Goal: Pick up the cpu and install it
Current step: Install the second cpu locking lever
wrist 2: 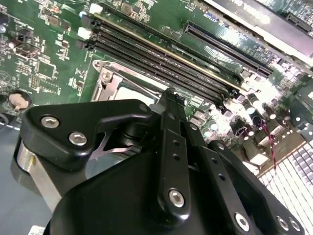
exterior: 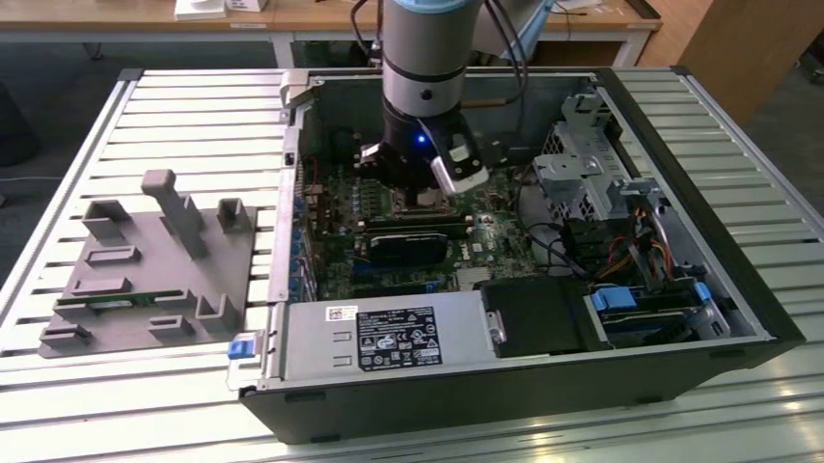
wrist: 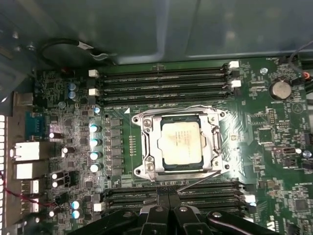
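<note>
The arm reaches down into the open PC case, w/ the gripper low over the motherboard at the CPU socket. The cpu lies flat inside the socket frame in the first wrist view, silver top up, metal frame around it on all sides. Nothing is seen between the fingers; in the second wrist view they come to a close tip just above the socket's edge, and they're fully closed.

Around the socket: empty black RAM slots run along one side of it, w/ white latches at their ends, and more slots lie along the opposite side, next to the gripper body. A row of small capacitors stands beside the frame, a coin battery sits well apart, toward the board's corner. A thin metal lever angles out from the frame's edge.

In the exterior view, a drive cage and bundled cables crowd the case on that view's right; the power supply closes the near side. Outside the case, on that view's left, a grey tray w/ upright pegs rests on the slatted table, a green memory stick lying in it.
</note>
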Action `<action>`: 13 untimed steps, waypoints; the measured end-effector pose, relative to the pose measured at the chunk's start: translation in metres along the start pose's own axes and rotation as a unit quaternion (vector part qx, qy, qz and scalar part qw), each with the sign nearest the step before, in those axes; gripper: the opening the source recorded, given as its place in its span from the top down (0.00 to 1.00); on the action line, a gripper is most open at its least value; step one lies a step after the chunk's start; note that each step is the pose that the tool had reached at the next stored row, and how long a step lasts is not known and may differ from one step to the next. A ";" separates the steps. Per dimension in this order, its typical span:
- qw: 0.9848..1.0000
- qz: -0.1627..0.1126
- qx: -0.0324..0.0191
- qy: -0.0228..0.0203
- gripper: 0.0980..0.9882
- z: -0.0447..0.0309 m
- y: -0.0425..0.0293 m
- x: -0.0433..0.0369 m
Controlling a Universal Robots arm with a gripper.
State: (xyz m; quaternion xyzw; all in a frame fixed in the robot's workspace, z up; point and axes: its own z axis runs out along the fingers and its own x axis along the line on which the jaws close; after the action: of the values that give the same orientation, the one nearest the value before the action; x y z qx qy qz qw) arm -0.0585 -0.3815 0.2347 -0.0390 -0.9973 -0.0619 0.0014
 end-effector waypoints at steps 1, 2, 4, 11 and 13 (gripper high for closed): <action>1.000 0.000 0.000 0.000 0.98 0.0018 -0.0001 0.0001; 1.000 0.000 0.000 0.000 0.98 0.0028 -0.0003 0.0007; 1.000 0.000 -0.001 0.000 0.98 0.0040 -0.0006 0.0021; 1.000 0.000 -0.002 0.000 0.98 0.0086 -0.0016 0.0080; 1.000 0.000 -0.002 0.000 0.98 0.0113 -0.0021 0.0100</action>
State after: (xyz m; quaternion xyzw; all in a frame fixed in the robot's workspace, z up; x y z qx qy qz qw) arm -0.0687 -0.3814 0.2234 -0.0390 -0.9972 -0.0638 0.0015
